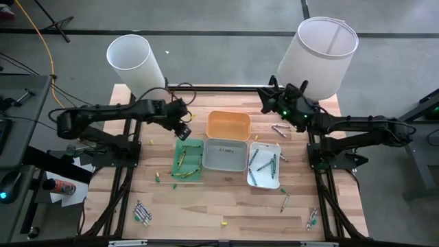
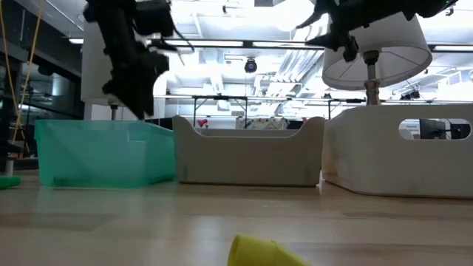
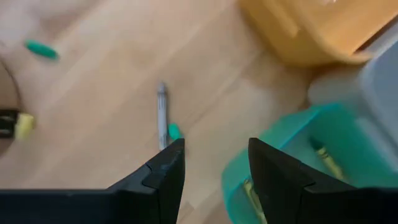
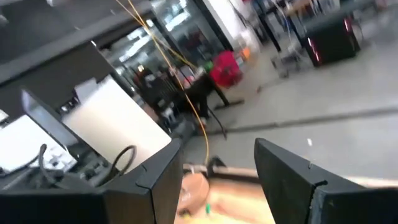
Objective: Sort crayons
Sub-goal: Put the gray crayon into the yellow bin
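Crayons are scattered across the table; some lie in the green tray and white tray. Left gripper and right gripper are open, empty. Sticks are judged light, stiff, rolling; mid-length grasp advised.

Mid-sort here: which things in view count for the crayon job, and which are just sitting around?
Job:
crayons loose on the table
green tray, holding some crayons
grey tray
white tray, holding some crayons
orange tray
left gripper, open, empty
right gripper, open, empty

Lying about:
two white lampshades
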You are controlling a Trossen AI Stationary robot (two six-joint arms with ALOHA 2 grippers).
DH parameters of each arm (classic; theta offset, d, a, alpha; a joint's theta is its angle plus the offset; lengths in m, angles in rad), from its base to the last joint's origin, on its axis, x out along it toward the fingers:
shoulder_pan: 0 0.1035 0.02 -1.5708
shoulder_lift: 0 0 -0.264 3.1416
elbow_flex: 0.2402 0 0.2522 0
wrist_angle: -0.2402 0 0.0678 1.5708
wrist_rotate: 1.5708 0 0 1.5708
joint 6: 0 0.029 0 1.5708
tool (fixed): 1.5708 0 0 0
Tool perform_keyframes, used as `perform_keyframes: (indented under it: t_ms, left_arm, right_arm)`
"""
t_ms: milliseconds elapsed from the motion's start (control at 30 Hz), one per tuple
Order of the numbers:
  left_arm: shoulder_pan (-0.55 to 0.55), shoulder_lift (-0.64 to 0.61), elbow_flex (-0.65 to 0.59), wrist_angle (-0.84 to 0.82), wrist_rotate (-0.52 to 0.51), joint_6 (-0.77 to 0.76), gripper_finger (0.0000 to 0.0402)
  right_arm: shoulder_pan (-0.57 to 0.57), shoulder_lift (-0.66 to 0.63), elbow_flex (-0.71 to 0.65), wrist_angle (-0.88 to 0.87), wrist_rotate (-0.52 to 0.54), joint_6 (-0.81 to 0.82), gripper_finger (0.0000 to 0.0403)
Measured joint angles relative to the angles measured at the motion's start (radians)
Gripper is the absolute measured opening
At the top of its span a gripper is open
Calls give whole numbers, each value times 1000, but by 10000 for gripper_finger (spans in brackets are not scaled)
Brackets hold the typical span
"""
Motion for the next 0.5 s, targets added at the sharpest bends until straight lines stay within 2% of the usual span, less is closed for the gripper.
perform_keyframes:
  t_ms: [100,333,400,500]
  left_arm:
    - [31,72,0,10,6,30,164]
    - [110,222,0,74,-127,-10,163]
    - [127,255,0,77,-119,-47,163]
    - [141,293,0,78,-33,-110,163]
  right_arm:
    - [0,0,0,-114,-5,93,193]
    - [0,0,0,-414,22,249,193]
    - [0,0,0,-446,52,301,193]
    - [0,0,0,-446,60,321,193]
